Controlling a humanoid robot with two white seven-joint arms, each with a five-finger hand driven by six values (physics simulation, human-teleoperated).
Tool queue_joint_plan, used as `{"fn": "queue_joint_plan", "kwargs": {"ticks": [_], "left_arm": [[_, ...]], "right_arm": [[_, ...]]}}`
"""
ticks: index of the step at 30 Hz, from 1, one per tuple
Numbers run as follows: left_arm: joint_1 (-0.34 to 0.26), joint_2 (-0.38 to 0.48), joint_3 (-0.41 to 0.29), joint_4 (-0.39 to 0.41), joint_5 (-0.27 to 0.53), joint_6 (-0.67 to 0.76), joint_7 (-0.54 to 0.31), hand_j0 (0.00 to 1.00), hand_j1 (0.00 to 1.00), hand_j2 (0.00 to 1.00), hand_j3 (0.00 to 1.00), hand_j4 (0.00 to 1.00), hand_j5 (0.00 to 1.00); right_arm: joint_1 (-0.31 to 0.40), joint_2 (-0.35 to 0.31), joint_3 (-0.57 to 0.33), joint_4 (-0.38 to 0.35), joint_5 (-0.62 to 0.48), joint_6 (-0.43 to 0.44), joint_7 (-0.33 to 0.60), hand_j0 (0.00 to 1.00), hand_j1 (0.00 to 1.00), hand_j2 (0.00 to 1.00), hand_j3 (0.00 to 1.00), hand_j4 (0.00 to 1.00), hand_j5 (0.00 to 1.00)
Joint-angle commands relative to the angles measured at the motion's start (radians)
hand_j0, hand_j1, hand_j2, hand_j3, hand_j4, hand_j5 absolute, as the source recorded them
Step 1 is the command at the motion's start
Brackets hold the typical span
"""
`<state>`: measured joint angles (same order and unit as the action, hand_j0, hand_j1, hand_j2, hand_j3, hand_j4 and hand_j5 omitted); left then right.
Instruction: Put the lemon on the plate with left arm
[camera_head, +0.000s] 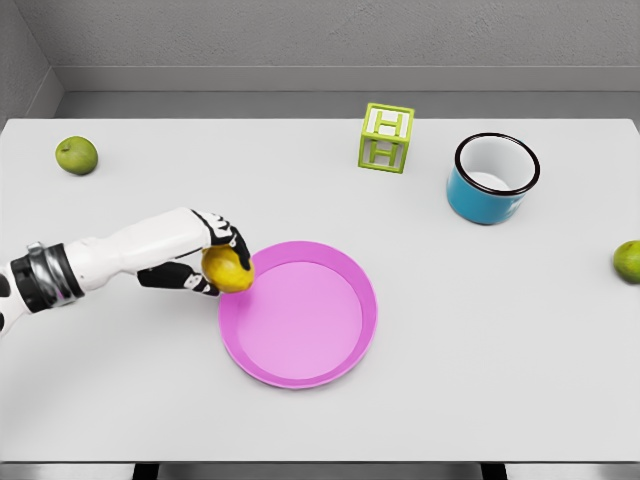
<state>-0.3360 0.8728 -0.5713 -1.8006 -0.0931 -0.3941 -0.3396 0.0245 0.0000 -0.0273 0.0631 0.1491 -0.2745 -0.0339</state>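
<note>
Pink plate (300, 375) is sitting closest to the camera, round and shallow, on the white table (480, 380). Left hand (205, 255) is reaching in from the left edge, and its fingers are wrapping around the lemon (228, 269), so it's clearly gripping it. Lemon is poking out of the fingertip end of the hand, toward the plate, and it's hanging right over the plate's upper-left rim. Can't really tell whether it's touching the rim or floating just above.

Further back, a green lettered block (386, 138) is standing next to a blue mug (492, 178) with a white inside. One green fruit (76, 155) is lying at the far left, another (627, 261) is peeking in at the right edge.
</note>
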Motion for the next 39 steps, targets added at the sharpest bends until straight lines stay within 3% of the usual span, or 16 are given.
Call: {"fn": "queue_joint_plan", "kwargs": {"ticks": [1,15,17,18,19,27,28,34,39], "left_arm": [[-0.002,-0.005,-0.001,0.0,0.006,-0.012,0.001,0.49,0.49,0.49,0.49,0.49,0.49],[-0.032,-0.046,-0.036,0.0,-0.007,-0.051,-0.001,0.49,0.49,0.49,0.49,0.49,0.49],[-0.032,-0.046,-0.036,0.0,-0.007,-0.051,0.001,0.59,0.59,0.59,0.59,0.59,0.59],[-0.032,-0.049,-0.036,0.0,-0.01,-0.049,0.001,0.92,0.92,0.92,0.92,0.92,0.92],[-0.031,-0.049,-0.036,0.0,-0.016,-0.049,0.001,1.0,1.0,1.0,1.0,1.0,1.0],[-0.032,-0.041,-0.021,0.0,-0.014,-0.135,0.008,1.0,1.0,1.0,1.0,1.0,1.0],[-0.035,-0.019,0.004,0.001,-0.011,-0.215,0.01,1.0,1.0,1.0,1.0,1.0,1.0],[-0.009,0.083,0.143,0.004,-0.01,-0.217,0.008,1.0,1.0,1.0,1.0,1.0,1.0],[0.127,0.097,0.32,0.026,-0.016,-0.217,0.008,1.0,1.0,1.0,1.0,1.0,1.0]], "right_arm": [[0.0,0.0,0.0,0.0,0.0,0.0,0.0,1.0,1.0,1.0,1.0,1.0,1.0],[0.0,0.0,0.0,0.0,0.0,0.0,0.0,1.0,1.0,1.0,1.0,1.0,1.0],[0.0,0.0,0.0,0.0,0.0,0.0,0.0,1.0,1.0,1.0,1.0,1.0,1.0],[0.0,0.0,0.0,0.0,0.0,0.0,0.0,1.0,1.0,1.0,1.0,1.0,1.0],[0.0,0.0,0.0,0.0,0.0,0.0,0.0,1.0,1.0,1.0,1.0,1.0,1.0],[0.0,0.0,0.0,0.0,0.0,0.0,0.0,1.0,1.0,1.0,1.0,1.0,1.0],[0.0,0.0,0.0,0.0,0.0,0.0,0.0,1.0,1.0,1.0,1.0,1.0,1.0],[0.0,0.0,0.0,0.0,0.0,0.0,0.0,1.0,1.0,1.0,1.0,1.0,1.0],[0.0,0.0,0.0,0.0,0.0,0.0,0.0,1.0,1.0,1.0,1.0,1.0,1.0]]}}
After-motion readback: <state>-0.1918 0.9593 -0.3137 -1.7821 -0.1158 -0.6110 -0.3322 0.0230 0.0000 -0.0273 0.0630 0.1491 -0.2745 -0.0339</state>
